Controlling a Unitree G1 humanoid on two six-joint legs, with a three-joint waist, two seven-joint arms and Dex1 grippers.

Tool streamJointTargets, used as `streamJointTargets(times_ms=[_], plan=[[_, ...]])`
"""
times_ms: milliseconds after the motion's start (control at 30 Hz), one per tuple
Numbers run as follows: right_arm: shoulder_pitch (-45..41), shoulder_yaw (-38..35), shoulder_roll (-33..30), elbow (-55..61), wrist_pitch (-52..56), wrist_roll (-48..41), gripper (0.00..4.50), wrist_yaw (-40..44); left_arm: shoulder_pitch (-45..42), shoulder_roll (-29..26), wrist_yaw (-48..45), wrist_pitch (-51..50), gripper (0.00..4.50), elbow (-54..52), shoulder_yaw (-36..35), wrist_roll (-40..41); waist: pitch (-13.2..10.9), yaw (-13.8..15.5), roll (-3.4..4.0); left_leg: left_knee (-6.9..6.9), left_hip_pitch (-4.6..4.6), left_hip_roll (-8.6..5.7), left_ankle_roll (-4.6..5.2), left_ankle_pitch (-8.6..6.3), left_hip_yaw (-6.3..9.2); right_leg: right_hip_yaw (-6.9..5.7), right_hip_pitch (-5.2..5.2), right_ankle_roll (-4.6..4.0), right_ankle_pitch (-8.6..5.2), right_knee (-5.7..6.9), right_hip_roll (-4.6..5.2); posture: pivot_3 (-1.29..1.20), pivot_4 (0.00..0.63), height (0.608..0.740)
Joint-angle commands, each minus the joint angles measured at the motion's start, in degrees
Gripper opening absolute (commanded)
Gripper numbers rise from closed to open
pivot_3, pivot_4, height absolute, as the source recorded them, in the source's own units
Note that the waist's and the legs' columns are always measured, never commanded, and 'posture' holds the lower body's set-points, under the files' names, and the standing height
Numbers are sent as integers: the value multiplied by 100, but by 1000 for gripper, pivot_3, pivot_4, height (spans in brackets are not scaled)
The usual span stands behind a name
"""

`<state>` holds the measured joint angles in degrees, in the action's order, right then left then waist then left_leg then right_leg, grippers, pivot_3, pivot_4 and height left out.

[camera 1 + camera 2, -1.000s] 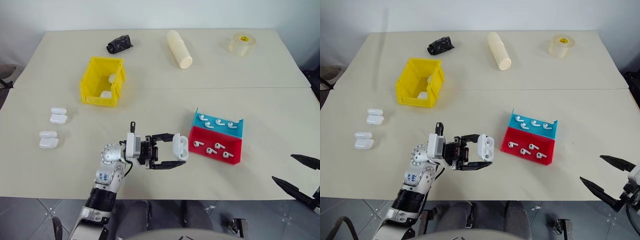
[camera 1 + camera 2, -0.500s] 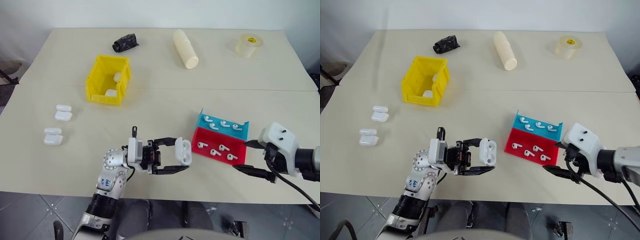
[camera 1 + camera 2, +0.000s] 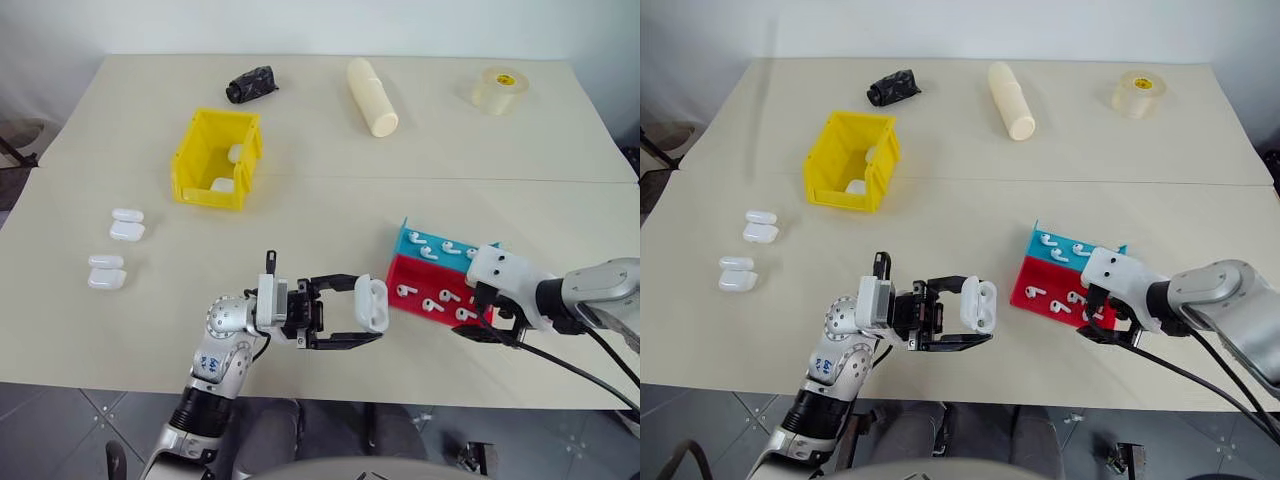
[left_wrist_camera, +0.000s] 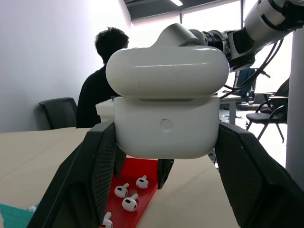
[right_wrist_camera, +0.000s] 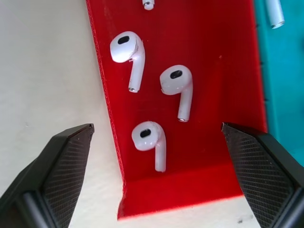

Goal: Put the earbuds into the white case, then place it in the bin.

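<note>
The left pincer (image 3: 362,318) is clamped on a small glossy white rounded earbud case (image 3: 371,303), held above the beige tabletop (image 3: 320,210) near its front edge, just beside the shallow red plastic tray (image 3: 412,291). The right pincer (image 5: 156,137) stands wide open and empty over that tray, its 2 fingers (image 5: 61,166) straddling 3 tiny white stemmed earbuds (image 5: 149,140). The tall bright yellow plastic bin (image 3: 216,159) sits well apart, farther back on the left, with white cases inside.
</note>
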<state>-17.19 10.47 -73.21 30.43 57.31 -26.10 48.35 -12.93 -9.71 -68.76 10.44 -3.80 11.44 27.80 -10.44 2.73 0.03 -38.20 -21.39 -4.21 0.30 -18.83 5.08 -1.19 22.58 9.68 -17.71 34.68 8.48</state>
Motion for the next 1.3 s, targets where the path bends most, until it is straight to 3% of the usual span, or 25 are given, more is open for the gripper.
streamJointTargets(times_ms=[33,100,267,1067,1233,1300], plan=[[-203,87,-8,-38,-35,227,4315,159,-11,-5,94,6,2762,-207,23,62,0,-2,0,0,0,0,0,0,0,0,0,0,0,0,0,0,150,740],[-259,132,-1,-73,-45,300,3935,232,-21,-10,121,-3,2762,-211,29,62,0,-4,0,0,0,0,0,0,-1,0,0,0,0,1,0,0,150,740],[-317,273,11,-50,-198,495,2291,435,3,-39,160,-13,2762,-238,30,57,0,-3,0,1,0,0,0,0,-1,0,1,0,0,0,0,0,150,740],[-195,466,-54,-159,-734,1357,2291,1152,-9,-68,383,-103,2762,-371,99,48,0,-5,0,1,0,0,0,0,-3,2,2,0,0,1,0,0,150,740],[-107,444,12,-188,-735,1388,733,1151,-30,-90,395,-105,2762,-368,92,60,0,-5,0,0,0,0,0,0,-3,2,1,0,0,1,0,0,150,740],[-84,427,38,-186,-726,1400,551,1127,-34,-97,395,-101,2762,-365,91,60,0,-5,0,-1,1,0,0,0,-4,2,1,0,0,2,-1,0,150,740]])
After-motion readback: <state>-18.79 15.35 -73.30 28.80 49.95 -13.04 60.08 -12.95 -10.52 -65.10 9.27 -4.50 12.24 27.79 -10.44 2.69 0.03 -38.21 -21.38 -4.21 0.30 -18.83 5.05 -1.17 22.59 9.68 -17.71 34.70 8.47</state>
